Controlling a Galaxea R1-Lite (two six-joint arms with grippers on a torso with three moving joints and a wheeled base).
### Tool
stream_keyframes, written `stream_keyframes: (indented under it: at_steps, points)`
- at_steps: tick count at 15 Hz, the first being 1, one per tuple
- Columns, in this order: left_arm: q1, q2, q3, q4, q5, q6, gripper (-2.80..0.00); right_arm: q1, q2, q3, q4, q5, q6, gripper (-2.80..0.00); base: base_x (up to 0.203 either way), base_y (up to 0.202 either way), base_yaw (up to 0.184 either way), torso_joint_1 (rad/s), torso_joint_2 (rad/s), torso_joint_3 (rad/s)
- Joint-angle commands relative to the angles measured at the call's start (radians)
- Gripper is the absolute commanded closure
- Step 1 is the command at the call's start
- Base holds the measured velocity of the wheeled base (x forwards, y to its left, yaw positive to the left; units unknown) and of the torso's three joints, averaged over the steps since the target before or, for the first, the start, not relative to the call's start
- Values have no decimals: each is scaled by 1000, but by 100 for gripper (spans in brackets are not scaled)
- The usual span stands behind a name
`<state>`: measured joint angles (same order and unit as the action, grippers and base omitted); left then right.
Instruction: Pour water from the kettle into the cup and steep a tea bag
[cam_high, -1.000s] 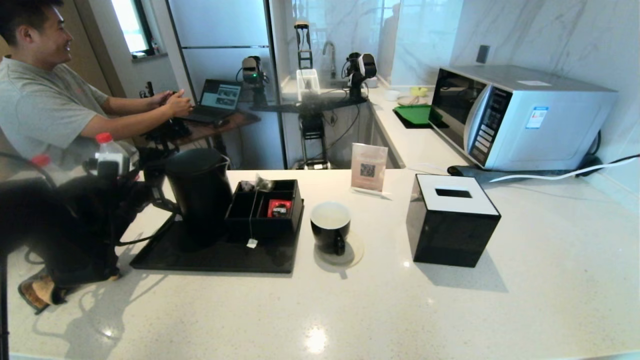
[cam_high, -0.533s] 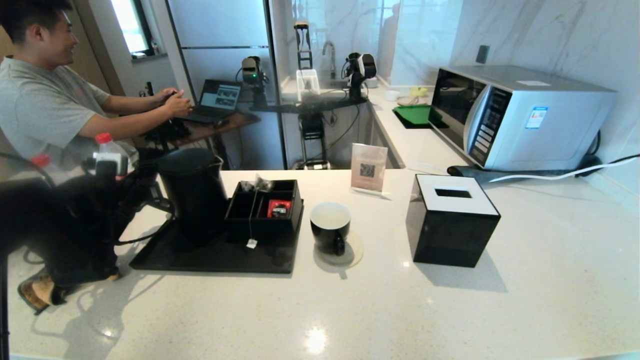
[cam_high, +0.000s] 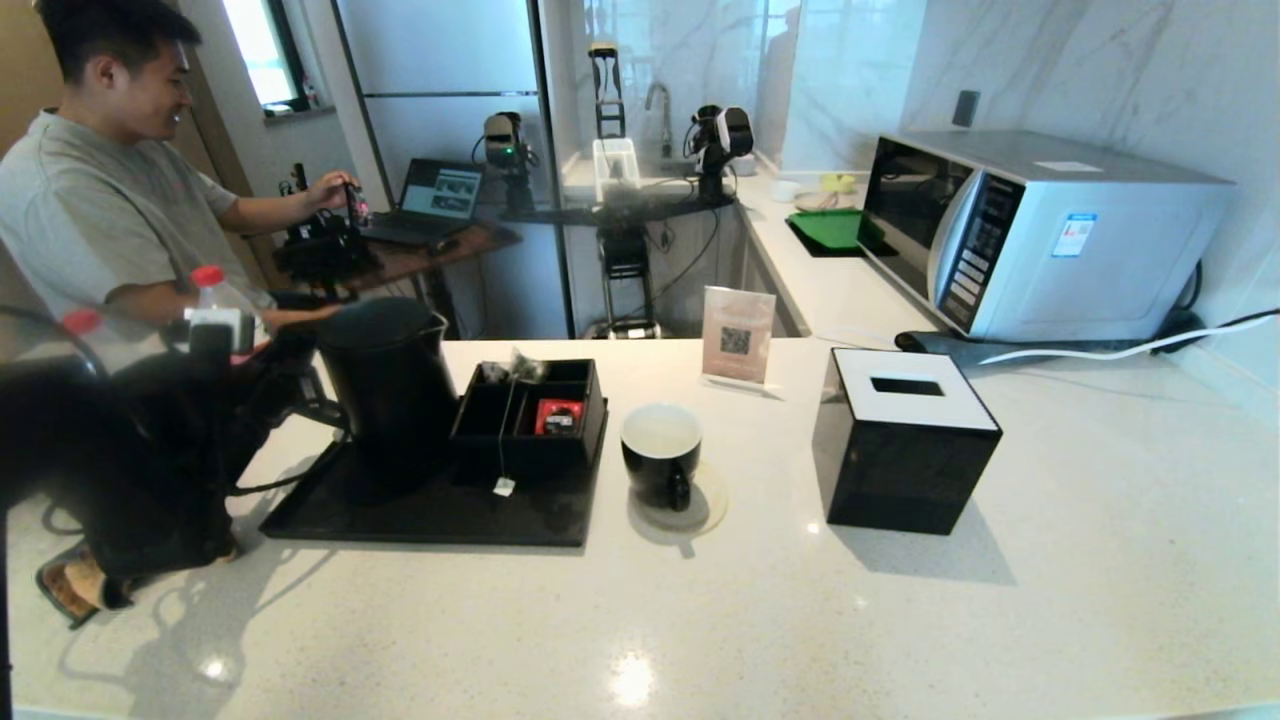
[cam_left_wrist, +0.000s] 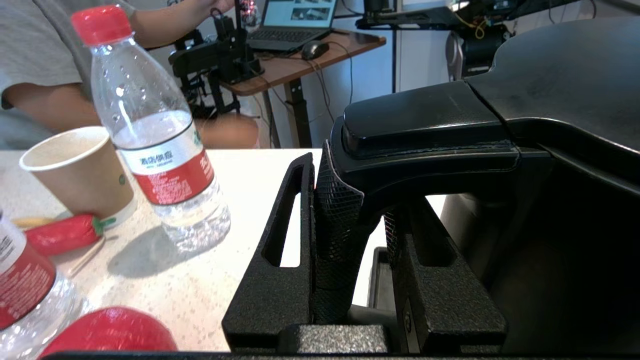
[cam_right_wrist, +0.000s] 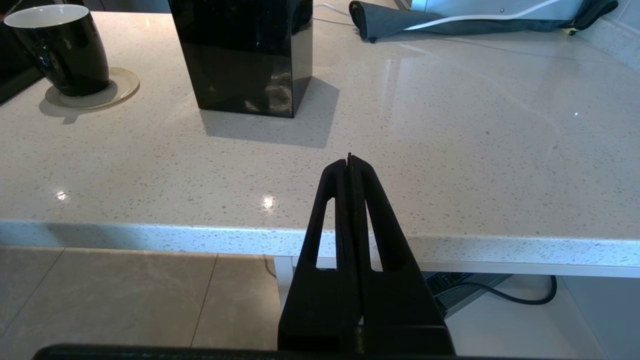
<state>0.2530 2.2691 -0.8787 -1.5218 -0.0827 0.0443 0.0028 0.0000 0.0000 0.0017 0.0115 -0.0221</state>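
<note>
The tall black kettle (cam_high: 388, 385) stands on the left of a black tray (cam_high: 420, 515). My left gripper (cam_left_wrist: 352, 192) is shut on the kettle's loop handle (cam_left_wrist: 340, 220), one finger on each side, just under the lid (cam_left_wrist: 565, 70). In the head view the left gripper (cam_high: 300, 385) sits at the kettle's left side. The black cup (cam_high: 660, 452) with a white inside rests on a coaster to the right of the tray; it also shows as the cup (cam_right_wrist: 60, 47). The tea bag (cam_high: 525, 368) lies in a black box, its string hanging to a tag (cam_high: 503, 487). My right gripper (cam_right_wrist: 349, 160) is shut and empty, off the counter's front edge.
A black compartment box (cam_high: 530, 410) with a red packet (cam_high: 557, 415) stands beside the kettle. A black tissue box (cam_high: 905, 440) is right of the cup, a microwave (cam_high: 1040, 230) behind it. Water bottles (cam_left_wrist: 150, 125) and a paper cup (cam_left_wrist: 80, 170) stand left of the kettle.
My left gripper has closed on the kettle handle and the kettle has shifted slightly left on the tray. The person at the far left has moved his arms.
</note>
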Motion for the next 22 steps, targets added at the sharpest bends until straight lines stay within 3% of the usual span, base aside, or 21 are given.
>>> stream_keyframes:
  at_steps: [1, 7, 14, 22]
  points:
    - [0, -31, 29, -48, 5, -1, 0, 0, 0, 0, 0, 1, -1, 0, 0, 0, 0, 0, 0, 0]
    - [2, -87, 100, -48, 65, -1, 0, 0, 0, 0, 0, 1, -1, 0, 0, 0, 0, 0, 0, 0]
    - [-2, -150, 199, -48, 69, -1, 0, 0, 0, 0, 0, 1, -1, 0, 0, 0, 0, 0, 0, 0]
    - [-55, -184, 294, -48, 132, -21, 0, 0, 0, 0, 0, 1, -1, 0, 0, 0, 0, 0, 0, 0]
